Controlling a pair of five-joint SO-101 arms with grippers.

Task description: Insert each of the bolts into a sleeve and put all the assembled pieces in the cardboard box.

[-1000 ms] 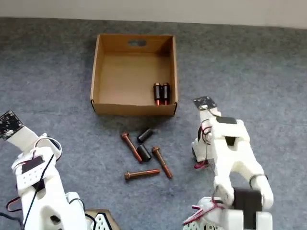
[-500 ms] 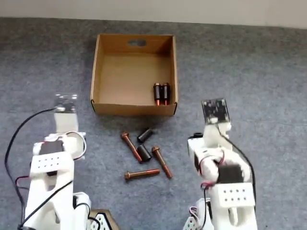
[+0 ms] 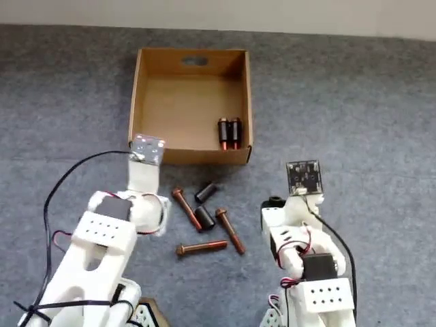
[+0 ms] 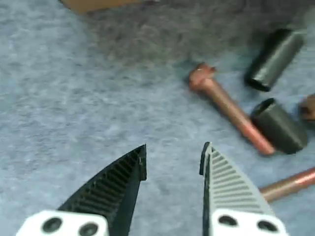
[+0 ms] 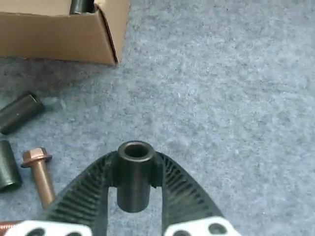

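Observation:
Three copper bolts (image 3: 185, 206) (image 3: 229, 230) (image 3: 202, 247) and two loose black sleeves (image 3: 206, 191) (image 3: 204, 217) lie on the carpet in front of the cardboard box (image 3: 191, 156). Two assembled pieces (image 3: 229, 133) rest in the box's front right corner. My left gripper (image 4: 173, 155) is open, low over the carpet just left of the nearest bolt (image 4: 226, 105) and sleeves (image 4: 274, 59) (image 4: 279, 125). To the right of the pile, my right gripper (image 5: 134, 164) is shut on a third black sleeve (image 5: 134, 187), bore facing outward.
Grey carpet covers the whole table. The left arm (image 3: 109, 231) stands left of the parts and the right arm (image 3: 303, 238) to their right. The box's front wall (image 5: 59, 29) is close beyond the left gripper.
The left arm has swung in from the far left edge toward the bolts. The right arm has turned and drawn back a little, still holding its sleeve.

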